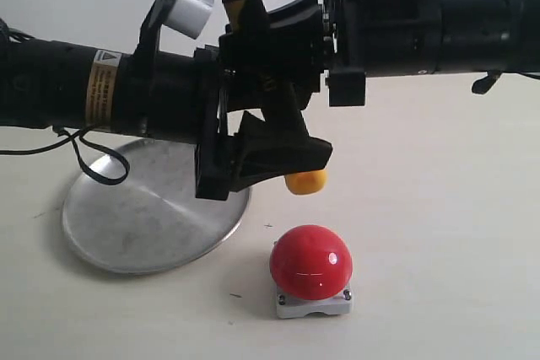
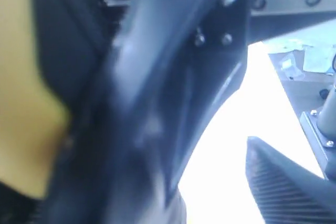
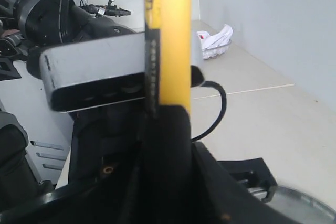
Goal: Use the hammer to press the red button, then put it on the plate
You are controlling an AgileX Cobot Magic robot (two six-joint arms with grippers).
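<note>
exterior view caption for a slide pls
Right gripper grips the hammer in mid-air above the plate and red button.

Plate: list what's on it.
The visible part of the plate is bare; a black cable loops above it. Its far edge is hidden behind the left arm.

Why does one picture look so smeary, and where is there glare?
Exterior view: sharp and evenly lit, with a thin white glint on the red button and soft shadows beside it and the plate. Right wrist view: the hammer fairly crisp up close, the room behind it clear. Left wrist view: nearly all blur, dark shapes probably too near the lens, the background bleached white.
</note>
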